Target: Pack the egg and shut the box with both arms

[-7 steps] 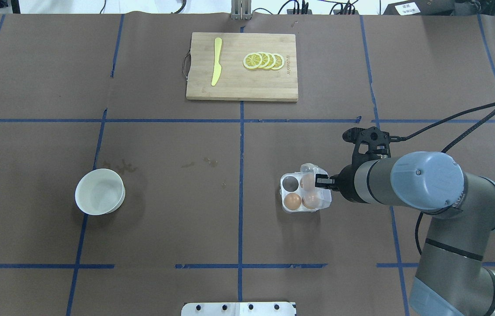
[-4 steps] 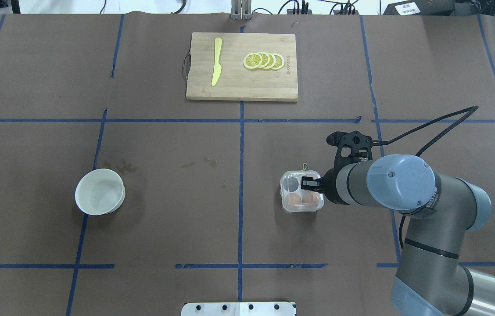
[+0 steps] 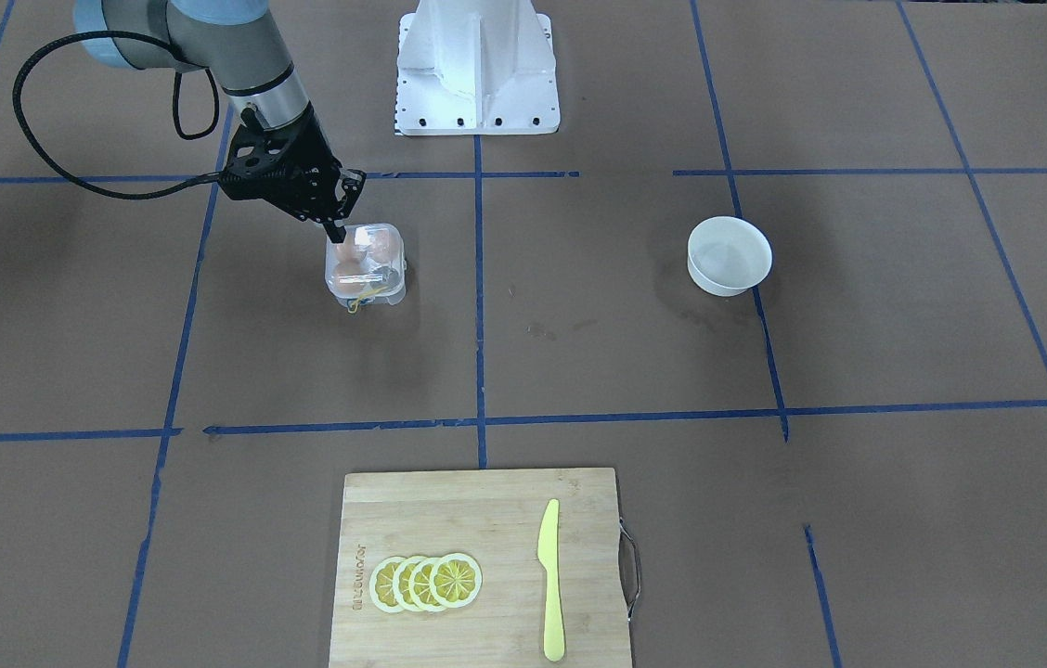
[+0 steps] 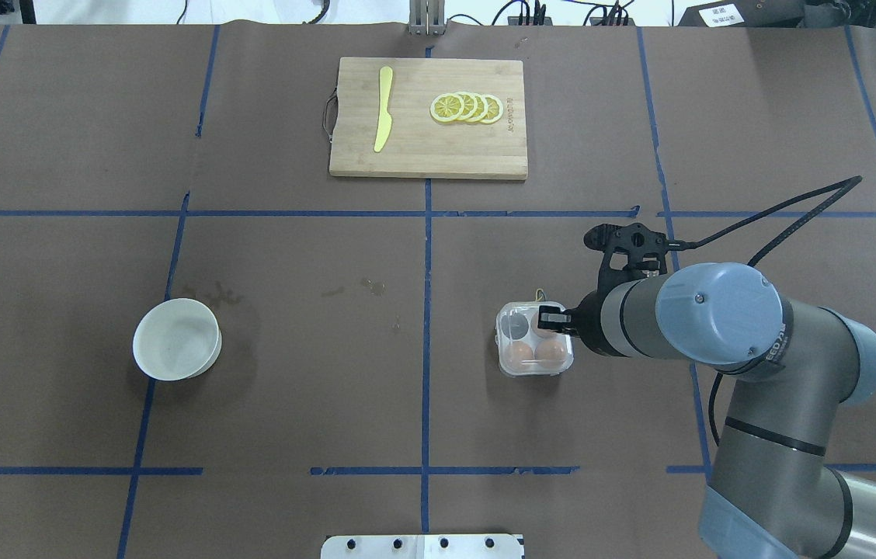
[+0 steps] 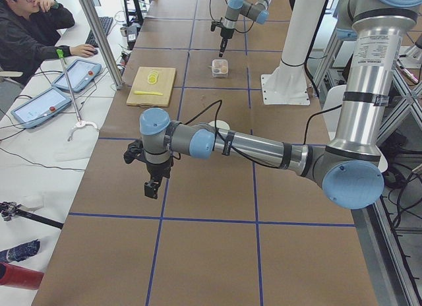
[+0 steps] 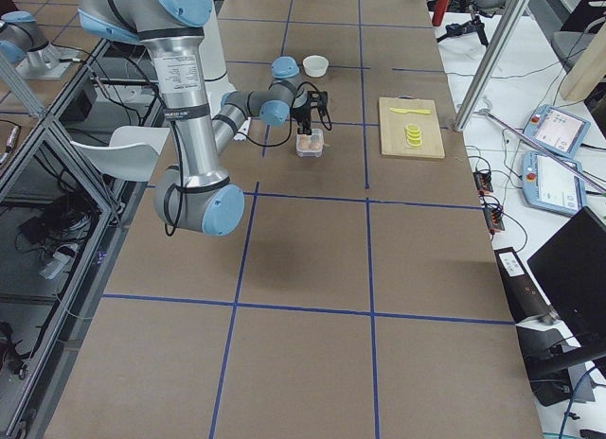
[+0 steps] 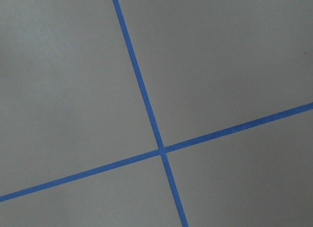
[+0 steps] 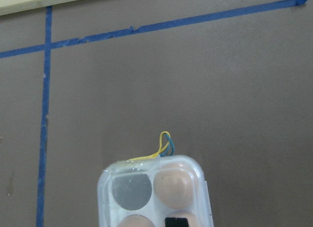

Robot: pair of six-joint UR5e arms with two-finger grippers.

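Note:
The clear box [image 4: 535, 341] sits right of the table's middle with its lid down. Three brown eggs show through the lid, such as one egg [image 4: 518, 355], and the far-left cup [image 4: 515, 325] holds none. The box's yellow band [image 8: 164, 145] sticks out at its far edge. My right gripper [image 4: 550, 321] is shut, its tip on the lid over the far-right egg [image 8: 174, 184]; one fingertip [image 8: 176, 222] shows at the bottom of the right wrist view. My left gripper [image 5: 151, 187] hangs over bare table far to the left; I cannot tell whether it is open or shut.
A white bowl [image 4: 176, 339] stands at the left. A wooden cutting board [image 4: 422, 151] at the far middle carries a yellow knife [image 4: 383, 109] and lemon slices [image 4: 467, 107]. The white pedestal [image 3: 477, 65] is at the near edge. An operator [image 5: 33, 29] sits beyond the table.
The lid, upright at the box's right a second ago, has come down over the eggs. My right arm swung left with it, then eased back slightly right.

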